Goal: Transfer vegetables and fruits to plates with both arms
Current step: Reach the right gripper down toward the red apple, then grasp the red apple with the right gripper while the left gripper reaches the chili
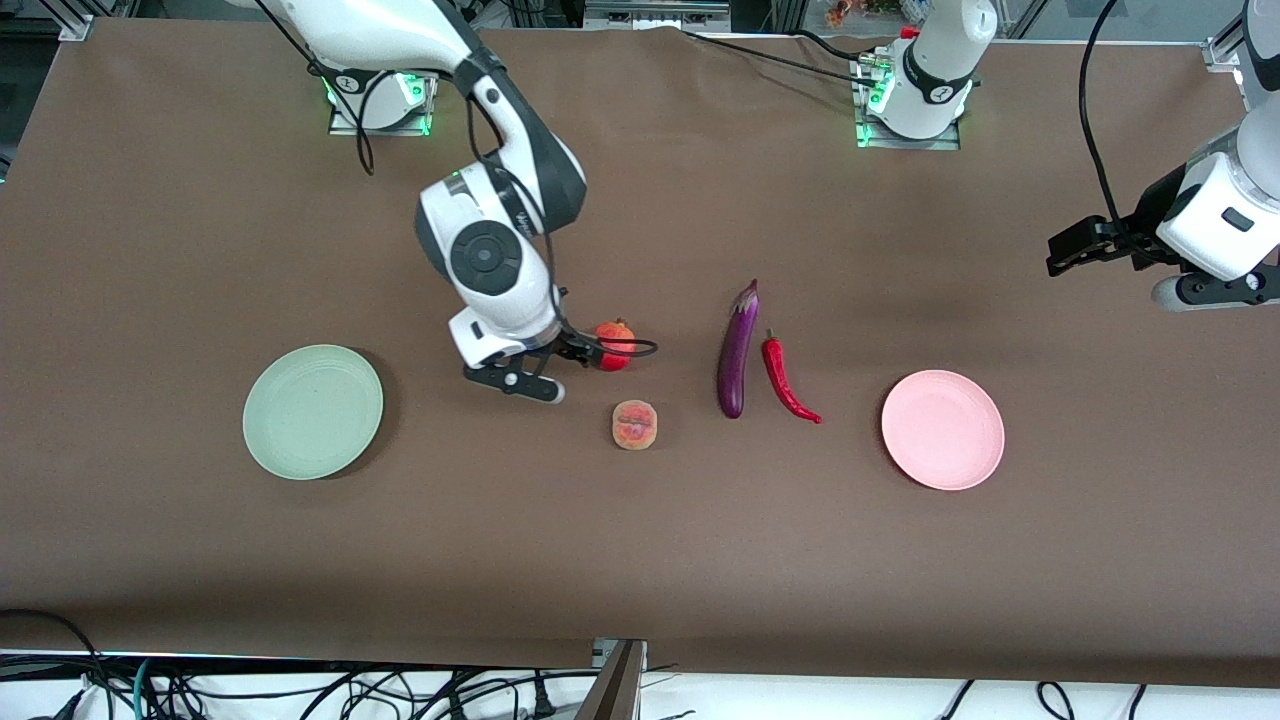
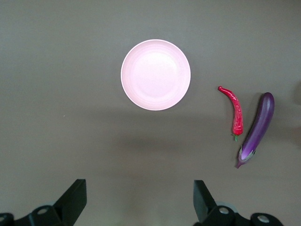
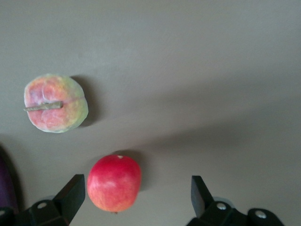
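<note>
My right gripper is open and low over the round red pomegranate. In the right wrist view the pomegranate lies between the open fingers, close to one of them, with my right gripper not touching it. The yellowish peach lies nearer the front camera and shows in the right wrist view. The purple eggplant and red chili lie side by side between the fruits and the pink plate. My left gripper waits open and empty, high over the left arm's end.
The pale green plate lies toward the right arm's end of the brown table. The left wrist view shows the pink plate, the chili and the eggplant below my left gripper.
</note>
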Motion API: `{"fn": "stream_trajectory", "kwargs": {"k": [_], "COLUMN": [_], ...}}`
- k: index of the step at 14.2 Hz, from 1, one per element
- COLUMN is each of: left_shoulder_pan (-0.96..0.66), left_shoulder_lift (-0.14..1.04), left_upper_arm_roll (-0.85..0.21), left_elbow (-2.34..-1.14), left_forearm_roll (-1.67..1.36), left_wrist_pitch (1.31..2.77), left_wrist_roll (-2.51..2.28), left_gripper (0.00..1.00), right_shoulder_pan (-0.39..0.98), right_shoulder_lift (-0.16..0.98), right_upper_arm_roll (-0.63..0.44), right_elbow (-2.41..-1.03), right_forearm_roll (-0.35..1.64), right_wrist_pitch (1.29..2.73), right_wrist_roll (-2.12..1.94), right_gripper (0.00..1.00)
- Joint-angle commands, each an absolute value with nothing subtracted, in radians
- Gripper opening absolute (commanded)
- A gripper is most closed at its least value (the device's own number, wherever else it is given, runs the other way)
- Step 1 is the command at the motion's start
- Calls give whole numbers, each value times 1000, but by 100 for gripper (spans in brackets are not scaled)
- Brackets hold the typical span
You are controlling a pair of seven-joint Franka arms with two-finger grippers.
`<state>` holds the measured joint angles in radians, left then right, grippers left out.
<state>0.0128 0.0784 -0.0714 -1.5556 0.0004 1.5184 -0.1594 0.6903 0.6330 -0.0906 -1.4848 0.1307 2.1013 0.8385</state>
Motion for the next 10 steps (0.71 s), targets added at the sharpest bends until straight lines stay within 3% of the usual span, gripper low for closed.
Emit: {"fn": "stream_trajectory", "kwargs": {"k": [1,4,10], "left_shoulder_pan": [8,-5,-6], "left_shoulder_lift": [106,184,190], "left_upper_arm_roll": [-74,-78,-80], "left_elbow": [-1555,-1548,-1539], "left_forearm_roll": [5,-11,-14], "left_wrist_pitch": [1509,1486,1485], "left_wrist_roll": [-164,-161,-155], "left_gripper": [100,100,100], "right_shoulder_pan": [727,758,767], "right_shoulder_lift": [679,719,758], "right_upper_arm_roll": [-100,-100,-98], "right_elbow": [-1474,-1474,-1474], "right_forearm_roll": [137,140,144], "right_wrist_pitch": [2154,2226,2264], "right_wrist_roll": [908,960,966], "right_gripper": [100,100,100]}}
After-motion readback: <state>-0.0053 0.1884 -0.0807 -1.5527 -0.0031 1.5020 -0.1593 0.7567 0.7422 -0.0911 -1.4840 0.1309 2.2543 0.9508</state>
